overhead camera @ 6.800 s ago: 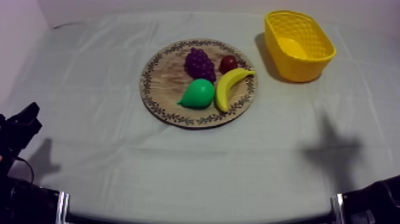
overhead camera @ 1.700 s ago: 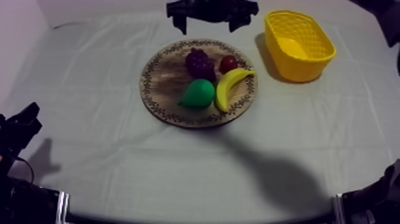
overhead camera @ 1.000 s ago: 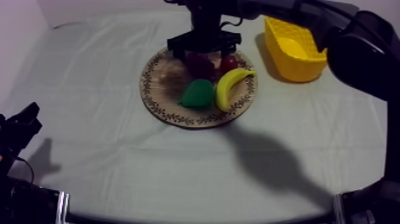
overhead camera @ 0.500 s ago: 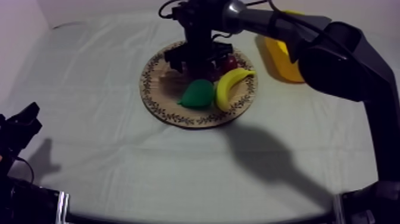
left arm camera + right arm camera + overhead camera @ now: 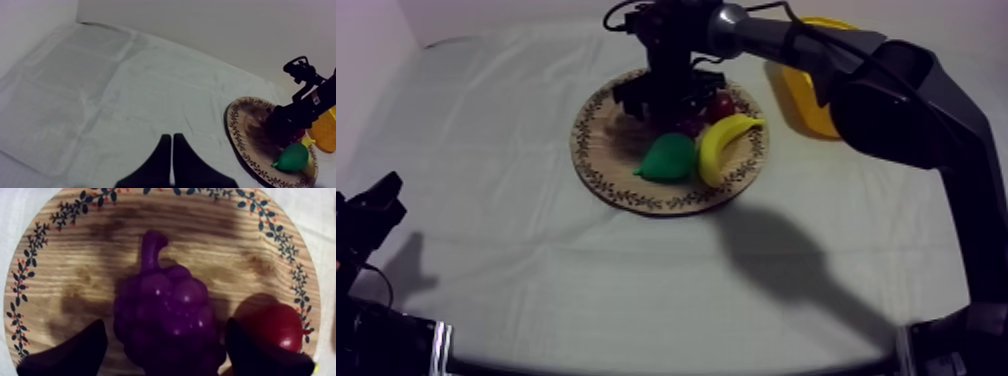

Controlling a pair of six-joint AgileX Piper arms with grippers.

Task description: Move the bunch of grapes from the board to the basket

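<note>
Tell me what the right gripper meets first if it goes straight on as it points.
The right gripper would most likely meet the grapes first: they lie straight ahead between its open fingers, on the board. Depth is hard to judge.

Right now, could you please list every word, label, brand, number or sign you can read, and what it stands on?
None: there is no readable text. The wooden board bears only a leaf-and-berry pattern on its rim; the bunch of grapes, small red fruit, pear, banana, yellow basket and cloth carry no lettering.
</note>
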